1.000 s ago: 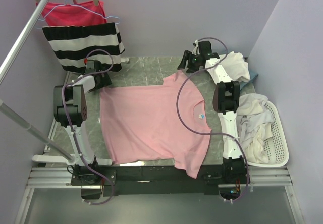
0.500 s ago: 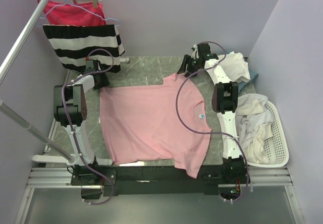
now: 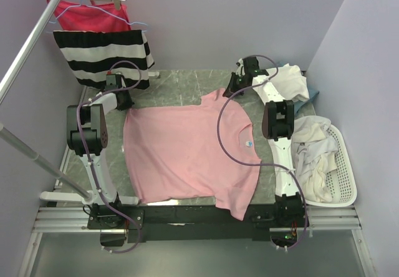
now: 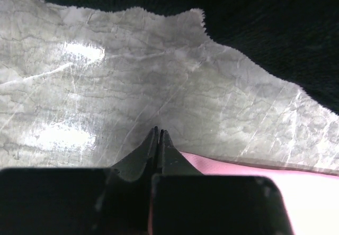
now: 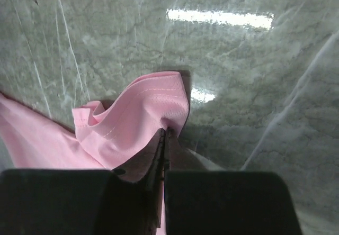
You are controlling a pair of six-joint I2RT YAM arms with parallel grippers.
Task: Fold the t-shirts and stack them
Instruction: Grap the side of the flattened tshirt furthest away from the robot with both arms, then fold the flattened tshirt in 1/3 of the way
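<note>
The pink t-shirt (image 3: 187, 149) lies spread out flat in the middle of the table (image 3: 181, 83), front side up. Its neck is on the right and its bottom edge is on the left. A small round pale label sits inside the neck opening. One sleeve points to the far side of the table. The other sleeve hangs a little over the near edge.

The right gripper (image 5: 164, 133) is at the far sleeve. Its two fingers are pressed together with a bit of the pink sleeve pinched between them. The cloth puffs up in a small hump just past the tips.

The left gripper (image 4: 159, 133) is at the far left corner of the shirt. Its fingers are pressed together too, with the tips down by the table top. The pink edge touches the right finger, but I cannot tell if any cloth is caught between the fingers.

A white basket (image 3: 348, 171) stands just beside the right side of the table. It is full of crumpled cream-white t-shirts (image 3: 312, 158), and one spills over the rim toward the right arm. Another white t-shirt (image 3: 292, 80) lies bunched up on the far right corner of the table. A bit of blue cloth (image 3: 313, 93) peeks out from under it.

At the far left, a striped garment (image 3: 103, 55) hangs down to the table edge. A red garment (image 3: 87, 12) hangs above it.
</note>
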